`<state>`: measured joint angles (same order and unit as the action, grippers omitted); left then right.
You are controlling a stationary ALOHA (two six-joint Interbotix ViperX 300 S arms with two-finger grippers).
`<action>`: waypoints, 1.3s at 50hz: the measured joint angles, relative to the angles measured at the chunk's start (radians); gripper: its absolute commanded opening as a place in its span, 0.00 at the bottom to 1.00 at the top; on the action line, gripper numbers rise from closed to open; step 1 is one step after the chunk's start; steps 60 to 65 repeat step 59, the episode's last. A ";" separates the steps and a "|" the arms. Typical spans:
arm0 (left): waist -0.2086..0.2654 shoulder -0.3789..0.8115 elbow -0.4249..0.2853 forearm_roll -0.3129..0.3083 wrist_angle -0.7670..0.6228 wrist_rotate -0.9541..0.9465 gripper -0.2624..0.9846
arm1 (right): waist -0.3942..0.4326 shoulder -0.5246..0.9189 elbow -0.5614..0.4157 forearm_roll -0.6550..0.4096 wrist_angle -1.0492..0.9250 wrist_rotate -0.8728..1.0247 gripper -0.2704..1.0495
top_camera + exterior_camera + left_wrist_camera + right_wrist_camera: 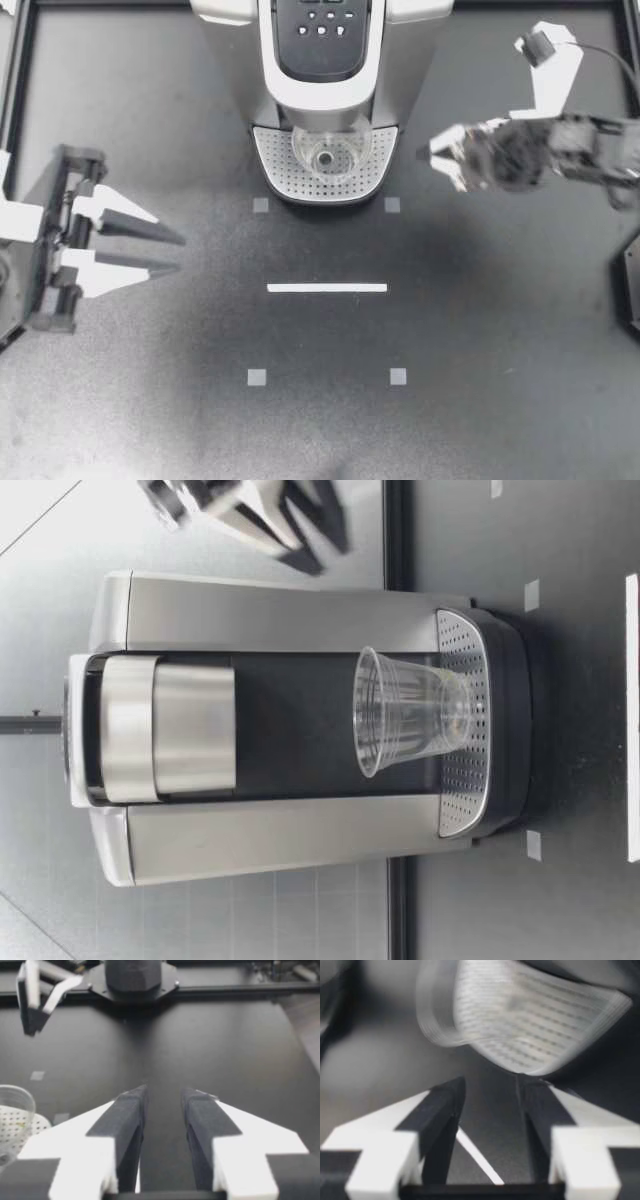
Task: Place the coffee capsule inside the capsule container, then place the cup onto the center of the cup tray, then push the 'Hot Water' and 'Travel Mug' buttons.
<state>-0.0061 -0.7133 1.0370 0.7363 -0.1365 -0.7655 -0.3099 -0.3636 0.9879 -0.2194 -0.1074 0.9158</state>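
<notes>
My left gripper (182, 254) sits at the left of the surface (150, 400), jaws slightly parted and holding nothing. At the back middle stands the coffee machine (320, 90). The clear plastic cup (325, 155) is upright on its perforated cup tray (275, 165), roughly central. The button panel (320, 35) markings are too small to read. My right gripper (432, 160), blurred, is just beside the tray, jaws apart and empty.

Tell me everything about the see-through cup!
The cup is clear plastic with ridged sides, wider at the rim than at the base. It stands upright, mouth up, on the silver, hole-dotted cup tray, under the head of the coffee machine. It looks empty. Nothing else touches it.
</notes>
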 measured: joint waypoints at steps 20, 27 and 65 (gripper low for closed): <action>0.052 0.158 -0.058 -0.106 -0.117 0.018 0.46 | 0.167 -0.044 0.009 -0.365 -0.261 -0.267 0.59; 0.054 0.206 -0.095 -0.106 -0.133 0.069 0.46 | 0.193 -0.055 -0.012 -0.370 -0.264 -0.382 0.59; 0.054 0.262 -0.130 -0.104 -0.186 0.167 0.46 | 0.201 -0.107 -0.044 -0.353 -0.264 -0.434 0.47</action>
